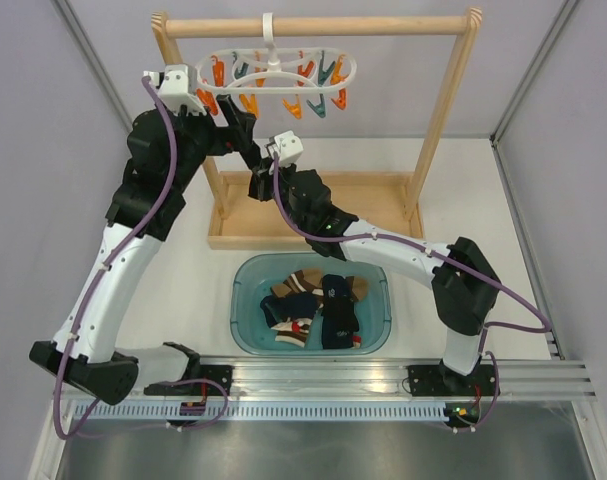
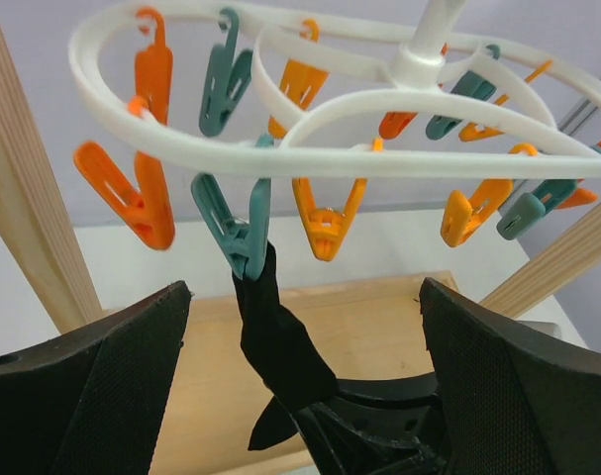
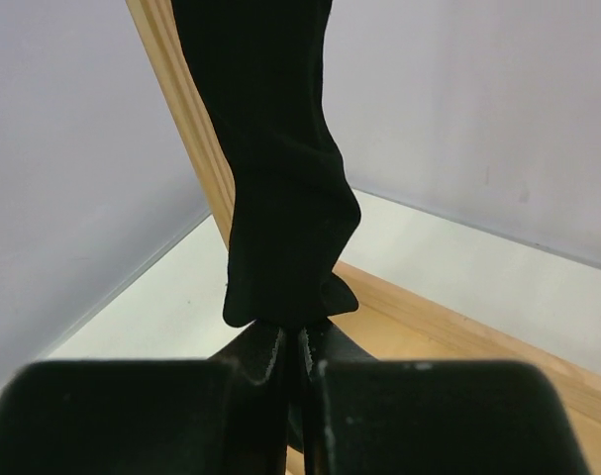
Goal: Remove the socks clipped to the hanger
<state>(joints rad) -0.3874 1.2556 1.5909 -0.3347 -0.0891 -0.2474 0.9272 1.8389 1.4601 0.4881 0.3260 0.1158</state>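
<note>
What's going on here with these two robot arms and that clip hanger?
The right claw is shut on the bottom end of a dark sock, which is clipped in a teal peg on the white hanger. The left claw is wide open just below that peg, gripping nothing. Other socks lie in the blue tub on the table, and the rest of the pegs look empty.
</note>
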